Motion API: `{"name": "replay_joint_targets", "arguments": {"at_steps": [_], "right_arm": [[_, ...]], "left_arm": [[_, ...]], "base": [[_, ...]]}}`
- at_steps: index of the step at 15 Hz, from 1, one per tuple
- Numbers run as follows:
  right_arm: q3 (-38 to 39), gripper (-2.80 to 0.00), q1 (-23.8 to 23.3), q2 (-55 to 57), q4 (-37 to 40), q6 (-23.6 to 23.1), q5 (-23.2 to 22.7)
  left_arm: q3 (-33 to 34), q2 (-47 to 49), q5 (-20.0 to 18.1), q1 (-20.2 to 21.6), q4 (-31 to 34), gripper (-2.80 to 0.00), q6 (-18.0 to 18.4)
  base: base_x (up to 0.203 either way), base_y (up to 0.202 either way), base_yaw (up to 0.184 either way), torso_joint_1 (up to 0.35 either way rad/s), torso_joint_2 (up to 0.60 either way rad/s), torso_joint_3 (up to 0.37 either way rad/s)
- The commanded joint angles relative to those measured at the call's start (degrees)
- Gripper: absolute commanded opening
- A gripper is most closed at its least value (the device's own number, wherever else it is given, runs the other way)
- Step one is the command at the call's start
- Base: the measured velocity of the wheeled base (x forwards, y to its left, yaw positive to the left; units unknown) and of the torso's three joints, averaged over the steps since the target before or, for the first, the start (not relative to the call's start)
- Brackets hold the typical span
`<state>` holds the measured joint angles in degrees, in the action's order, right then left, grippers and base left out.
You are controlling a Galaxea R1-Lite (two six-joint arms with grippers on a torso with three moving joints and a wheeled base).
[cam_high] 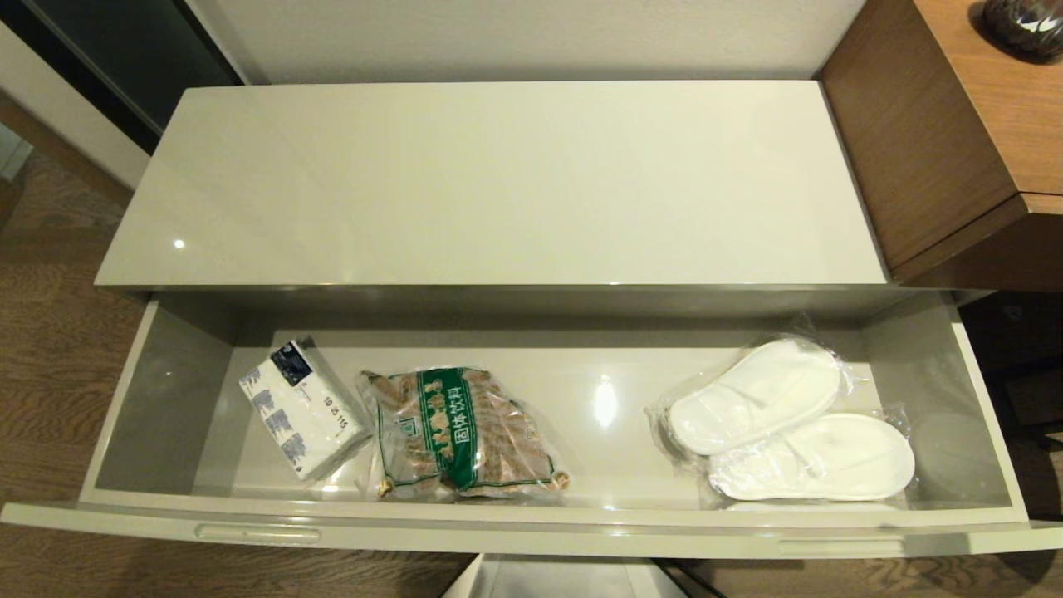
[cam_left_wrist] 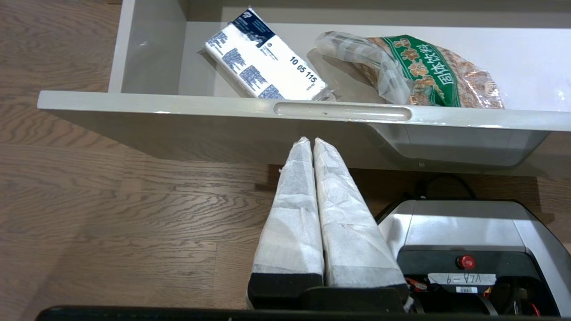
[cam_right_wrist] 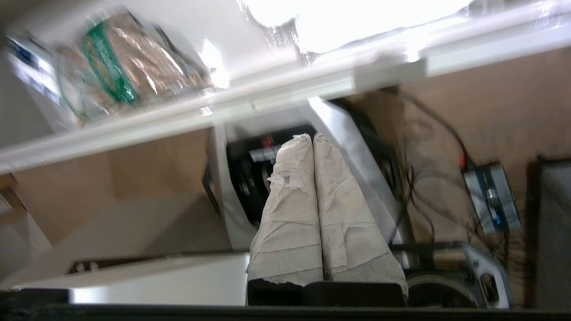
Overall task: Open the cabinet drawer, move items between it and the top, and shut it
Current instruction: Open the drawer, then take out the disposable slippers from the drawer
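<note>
The cabinet drawer [cam_high: 531,531] stands pulled fully out, its front rim showing two narrow notches. Two white slippers [cam_high: 789,428] in crinkly clear bags lie overlapped at the drawer's right end. The glossy cream top [cam_high: 498,183] carries nothing. Neither gripper shows in the head view. My left gripper [cam_left_wrist: 311,140] is shut and empty, below and in front of the drawer's front rim [cam_left_wrist: 339,111], near its left notch. My right gripper [cam_right_wrist: 312,137] is shut and empty too, low under the drawer front [cam_right_wrist: 276,104], over the robot's base.
A white-and-blue tissue pack [cam_high: 301,409] and a clear bag of brown pieces with a green label [cam_high: 461,433] lie in the drawer's left half. A taller brown wood-grain desk [cam_high: 955,124] adjoins the cabinet on the right. Wood floor and the robot's base [cam_left_wrist: 468,240] are below.
</note>
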<state>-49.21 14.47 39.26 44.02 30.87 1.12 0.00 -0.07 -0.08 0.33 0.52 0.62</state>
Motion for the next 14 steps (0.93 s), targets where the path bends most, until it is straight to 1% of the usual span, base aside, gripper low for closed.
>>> {"name": "replay_joint_targets", "arguments": {"at_steps": [1, 6, 12, 14], "right_arm": [[-2.86, -2.80, 0.03, -0.87, 0.37, 0.16, 0.02], [-10.03, -2.80, 0.03, 0.12, 4.51, 0.40, -0.66], [-11.33, -2.80, 0.03, 7.80, 3.13, 2.25, -1.13], [-11.27, -2.80, 0.03, 8.42, 2.08, 2.39, -3.49]], "left_arm": [[0.00, -0.01, -0.01, 0.02, 0.01, -2.80, -0.01], [0.00, -0.01, -0.01, 0.09, 0.01, -2.80, -0.01], [0.00, 0.07, -0.01, 0.08, 0.01, -2.80, -0.01], [0.00, -0.01, -0.01, 0.02, 0.01, -2.80, -0.01]], "base": [[0.000, 0.000, 0.000, 0.000, 0.00, 0.000], [0.000, 0.000, 0.000, 0.000, 0.00, 0.000], [0.000, 0.000, 0.000, 0.000, 0.00, 0.000], [0.000, 0.000, 0.000, 0.000, 0.00, 0.000]]}}
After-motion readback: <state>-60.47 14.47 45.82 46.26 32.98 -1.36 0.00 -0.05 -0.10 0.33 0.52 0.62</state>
